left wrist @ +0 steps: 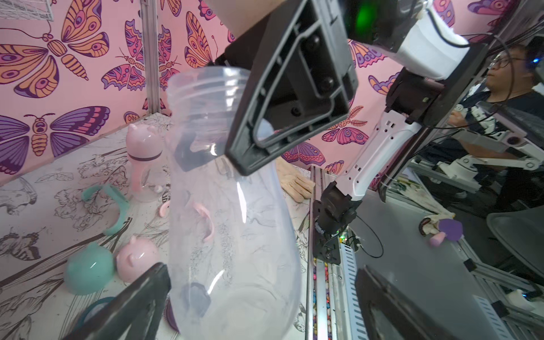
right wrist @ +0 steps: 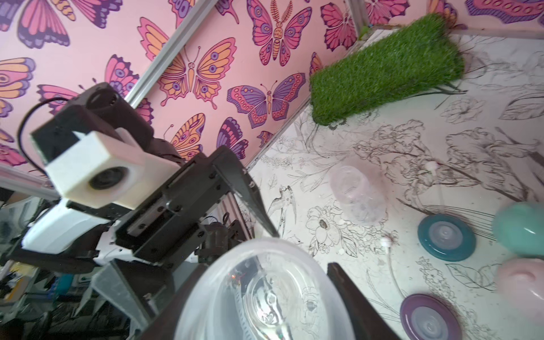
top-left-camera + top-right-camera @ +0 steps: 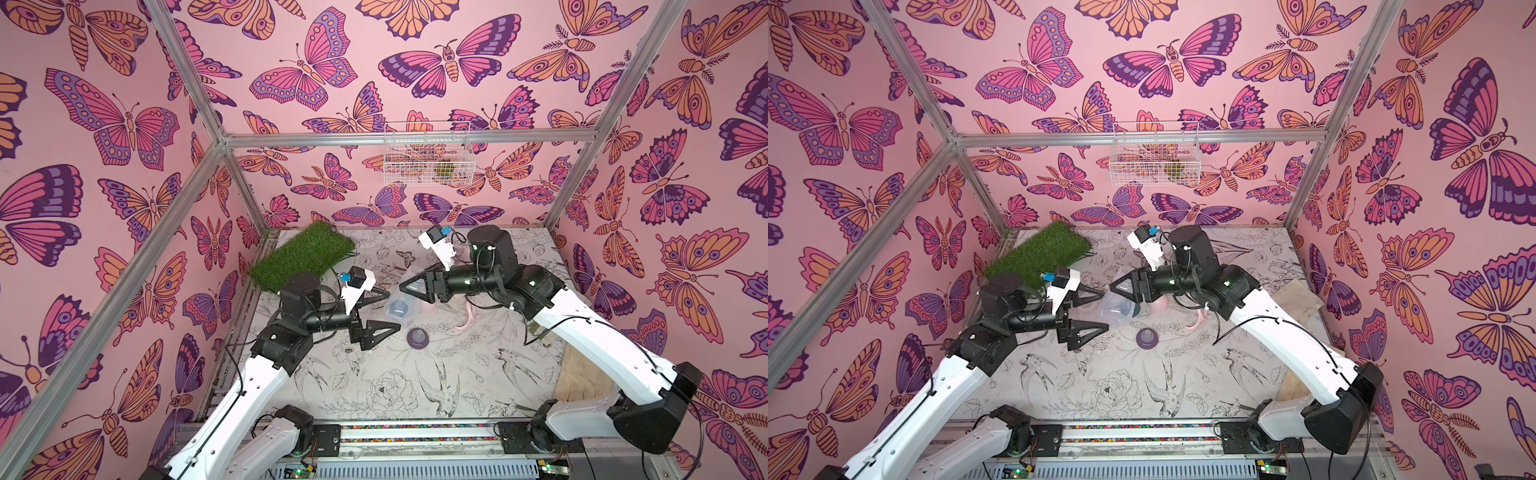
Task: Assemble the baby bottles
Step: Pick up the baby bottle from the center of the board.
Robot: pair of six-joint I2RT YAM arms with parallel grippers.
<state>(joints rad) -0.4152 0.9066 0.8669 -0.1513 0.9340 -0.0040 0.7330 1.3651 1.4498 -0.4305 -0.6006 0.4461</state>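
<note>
— Right fingers (image 3: 415,286): black, wedge-shaped, pinching a clear plastic bottle (image 3: 398,309) with a threaded neck, tilted above the printed surface (image 3: 374,386).
— Left fingers (image 3: 380,330)?
— Spread wide, either side of the bottle's rounded base. Round purple collar (image 3: 417,336) lies flat nearby.

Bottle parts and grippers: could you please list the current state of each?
clear bottle, held tilted, uncapped
right gripper, shut on clear bottle
left gripper, open
pink-capped bottle, upright, assembled
second bottle, standing upright
purple collar, loose, nipple up
teal collar, loose
pink cap, off
teal cap, off
</note>
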